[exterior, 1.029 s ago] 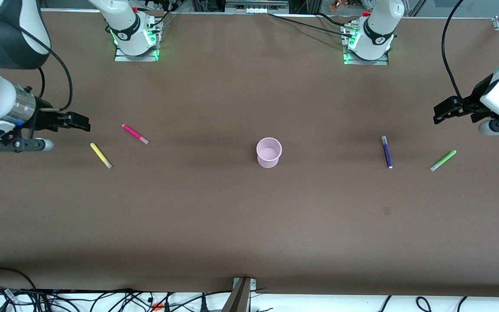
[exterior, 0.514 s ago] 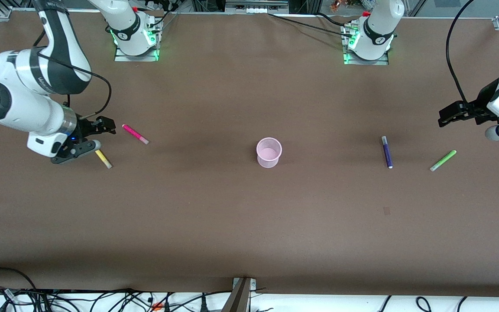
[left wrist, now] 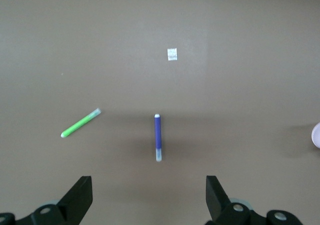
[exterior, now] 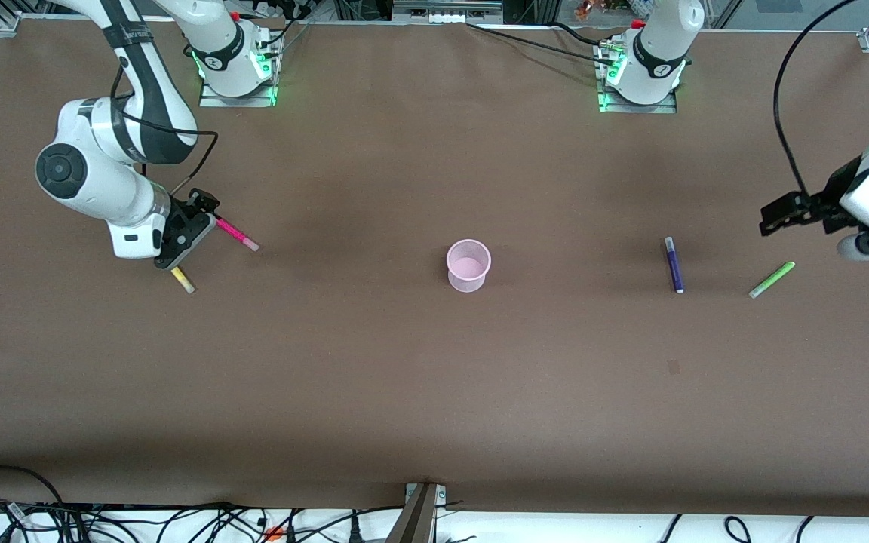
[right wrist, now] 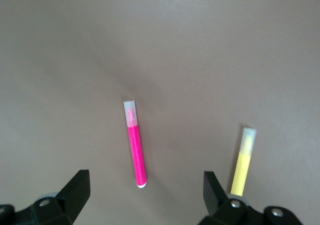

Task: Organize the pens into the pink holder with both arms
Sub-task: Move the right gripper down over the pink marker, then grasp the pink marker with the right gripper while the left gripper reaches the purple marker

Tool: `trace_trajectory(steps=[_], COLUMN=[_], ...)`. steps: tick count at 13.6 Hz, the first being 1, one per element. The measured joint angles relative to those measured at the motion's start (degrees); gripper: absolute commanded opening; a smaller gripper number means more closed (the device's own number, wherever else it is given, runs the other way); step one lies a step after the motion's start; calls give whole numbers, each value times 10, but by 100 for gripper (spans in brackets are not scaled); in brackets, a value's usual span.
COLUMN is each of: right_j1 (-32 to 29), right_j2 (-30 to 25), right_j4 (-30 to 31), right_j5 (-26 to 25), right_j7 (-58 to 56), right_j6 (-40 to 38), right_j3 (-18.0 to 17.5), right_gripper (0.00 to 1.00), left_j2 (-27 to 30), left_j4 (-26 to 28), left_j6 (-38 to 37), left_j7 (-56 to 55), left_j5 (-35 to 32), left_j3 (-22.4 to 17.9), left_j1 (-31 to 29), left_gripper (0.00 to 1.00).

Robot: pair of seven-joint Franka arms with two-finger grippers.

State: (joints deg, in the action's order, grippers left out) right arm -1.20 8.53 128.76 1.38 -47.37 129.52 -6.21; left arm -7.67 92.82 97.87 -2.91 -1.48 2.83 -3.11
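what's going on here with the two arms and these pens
Two robot arms are set to put four pens into the pink holder, which stands upright mid-table. No pen is picked up yet. The right gripper hangs open over the magenta pen, the yellow pen beside it. The left gripper hangs open at its end of the table, near the purple pen and green pen.

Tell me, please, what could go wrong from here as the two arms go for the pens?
The right gripper, open, hangs over the magenta pen with the yellow pen close beside it; a skewed descent might nudge the yellow one. The pink holder looks light and could tip when a pen drops in. The left gripper, open, is above neither the purple pen nor the green pen.
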Motion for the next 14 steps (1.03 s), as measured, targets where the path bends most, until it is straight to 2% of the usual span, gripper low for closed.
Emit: trace_trajectory(steps=[4, 10, 14], right_j1=[0, 0, 0], right_j2=[0, 6, 22], right_j4=[50, 145, 178], right_j5=[0, 0, 0], right_j7=[-36, -47, -47], right_j6=[56, 199, 260], right_j3=[2, 2, 2], right_gripper=[99, 99, 96], left_j2=[-62, -66, -66], left_j4=[3, 3, 8], left_j6=[46, 50, 52], left_j7=[0, 1, 1], left_j5=[0, -4, -4], left_j3=[0, 0, -1], left_j1=[0, 0, -8], left_gripper=[100, 100, 100])
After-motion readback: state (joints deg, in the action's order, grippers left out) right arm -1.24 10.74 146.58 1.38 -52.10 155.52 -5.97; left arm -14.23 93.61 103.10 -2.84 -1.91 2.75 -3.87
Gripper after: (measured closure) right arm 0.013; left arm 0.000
